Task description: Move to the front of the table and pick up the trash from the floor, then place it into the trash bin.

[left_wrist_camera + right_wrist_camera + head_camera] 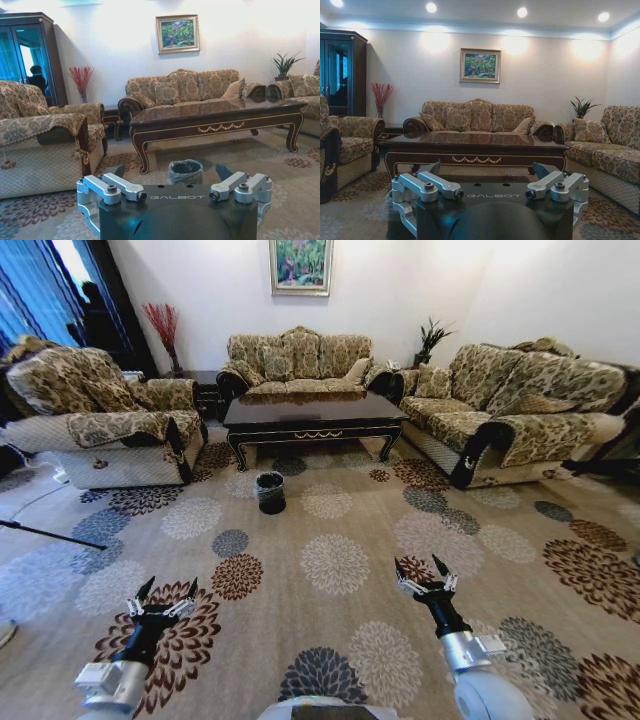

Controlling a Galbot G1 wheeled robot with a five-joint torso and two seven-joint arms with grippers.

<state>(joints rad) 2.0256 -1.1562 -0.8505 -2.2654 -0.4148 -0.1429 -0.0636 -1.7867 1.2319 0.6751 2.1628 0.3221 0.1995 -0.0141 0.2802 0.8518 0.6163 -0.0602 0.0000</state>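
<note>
Three sofas in gold-and-brown floral fabric ring the bench (312,412), a low coffee table of glossy dark wood with a gold scroll on its apron and curved legs. The floor (330,530) is beige carpet strewn with round flower medallions in brown, grey-blue, cream and navy. A framed landscape painting (301,265) hangs on the white wall behind, with red branches in a vase (163,332) to one side and a potted plant (431,340) to the other. The trash bin (270,492), small, round and black with a clear liner folded over its rim, stands on the carpet just in front of the bench. The left hand (162,589) and right hand (422,567) hover high over the carpet, well short of the bin, both spread wide and empty. "GALBOT" is printed on each wrist housing.
</note>
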